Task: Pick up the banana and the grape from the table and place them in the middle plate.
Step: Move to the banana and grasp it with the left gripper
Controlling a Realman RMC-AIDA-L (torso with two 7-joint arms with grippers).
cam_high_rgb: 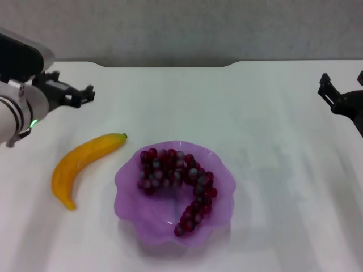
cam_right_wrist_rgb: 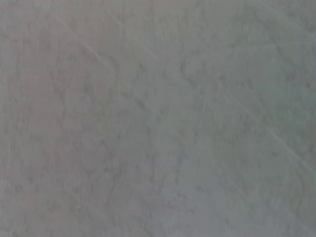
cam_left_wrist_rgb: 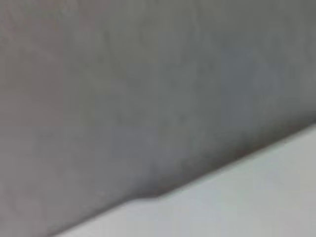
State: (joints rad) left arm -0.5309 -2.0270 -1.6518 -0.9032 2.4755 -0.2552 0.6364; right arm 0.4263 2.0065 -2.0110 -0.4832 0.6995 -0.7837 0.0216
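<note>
The grape [cam_high_rgb: 176,181] is already laid in the middle plate [cam_high_rgb: 127,187] — the banana [cam_high_rgb: 85,161] is left on the table [cam_high_rgb: 255,113], and both arms' jaws are open.

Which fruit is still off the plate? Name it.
The banana: it lies on the table left of the plate, while the grapes are inside it.

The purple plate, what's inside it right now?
The grape bunch lies curled inside the plate. The banana is outside, on the table to its left. The plate floor under the grapes is hidden.
</note>
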